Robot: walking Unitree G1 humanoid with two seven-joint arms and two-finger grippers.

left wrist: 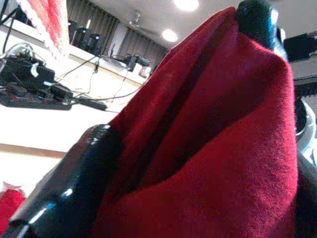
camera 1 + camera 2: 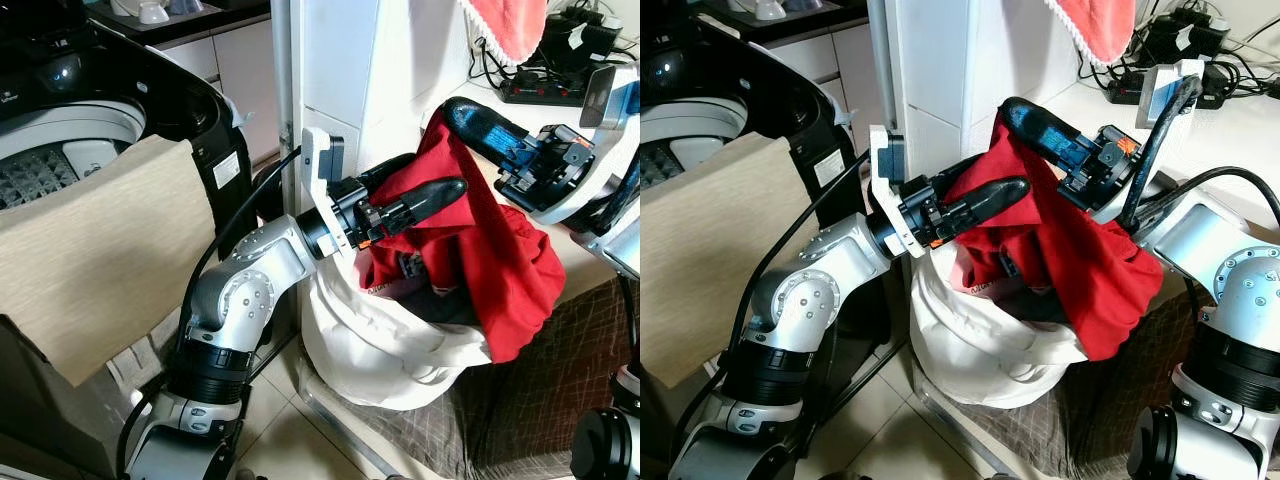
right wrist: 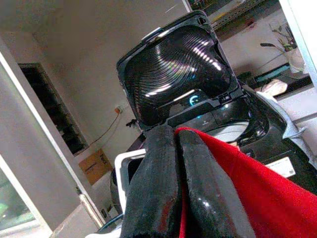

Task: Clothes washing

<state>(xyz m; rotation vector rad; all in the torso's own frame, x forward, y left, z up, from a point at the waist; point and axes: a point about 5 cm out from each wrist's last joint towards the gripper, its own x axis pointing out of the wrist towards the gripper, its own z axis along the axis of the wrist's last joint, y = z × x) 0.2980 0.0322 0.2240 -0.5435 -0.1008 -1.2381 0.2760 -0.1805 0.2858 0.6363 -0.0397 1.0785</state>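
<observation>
both grippers meet in the middle of the head views, at a red garment [image 2: 480,250] that hangs above a white laundry bag [image 2: 390,350]. the right gripper [image 2: 462,115], in the upper right of centre, is clenched on the top edge of the garment; the right wrist view shows its two black fingers [image 3: 163,183] pressed together with red cloth caught against them. the left gripper [image 2: 440,195], reaching in from the left of centre, lies against the garment's left fold, and one black finger [image 1: 69,183] shows beside the cloth in the left wrist view, but i cannot tell whether it is closed on the fabric. the garment drapes down from the right gripper, its lower part falling over the right rim of the bag and its left part dipping inside. the bag sits low in the middle of the frame, on a dark checked cloth [image 2: 560,390]. at the upper left stands a top-loading washing machine [image 2: 70,130] with its black lid [image 3: 173,64] raised, and a beige cloth [image 2: 100,260] hangs over its front. a power strip [image 2: 540,92] with cables lies on the counter at the upper right.
</observation>
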